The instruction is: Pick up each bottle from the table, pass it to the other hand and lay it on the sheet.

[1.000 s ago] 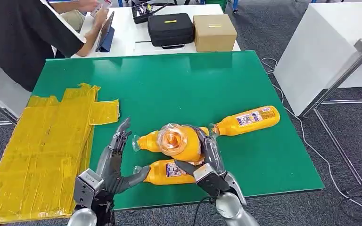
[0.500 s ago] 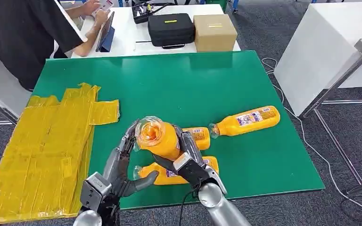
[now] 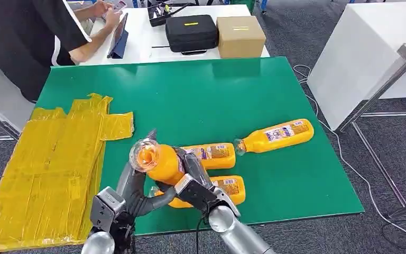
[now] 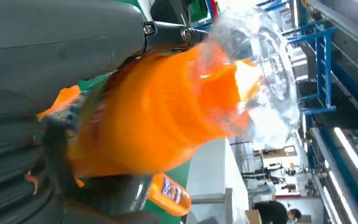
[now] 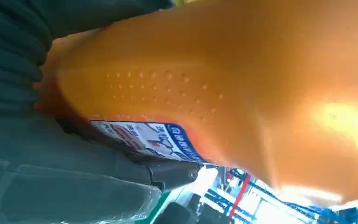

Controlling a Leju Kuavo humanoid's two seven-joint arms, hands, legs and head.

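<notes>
The step in hand is the pass from one hand to the other. The right hand (image 3: 193,182) grips the held bottle (image 3: 157,161) around its body, clear neck end up toward the camera, above the front edge of the green table (image 3: 201,95), left of its middle. The left hand (image 3: 132,193) sits just beside and under the bottle; in the left wrist view its thumb and fingers (image 4: 51,154) appear to curl around the orange body, but whether they bear any load cannot be told, so its state is uncertain. Three more bottles lie on the table: one (image 3: 214,154) just behind the hands, one (image 3: 227,189) at the front edge, one (image 3: 277,135) toward the right edge. The yellow sheet (image 3: 47,169) covers the table's left edge and front-left corner and carries no bottle. The next move calls for a firm grip by the left hand before the right hand lets go, then a carry leftward and a flat placement on the sheet. Early release risks a drop.
</notes>
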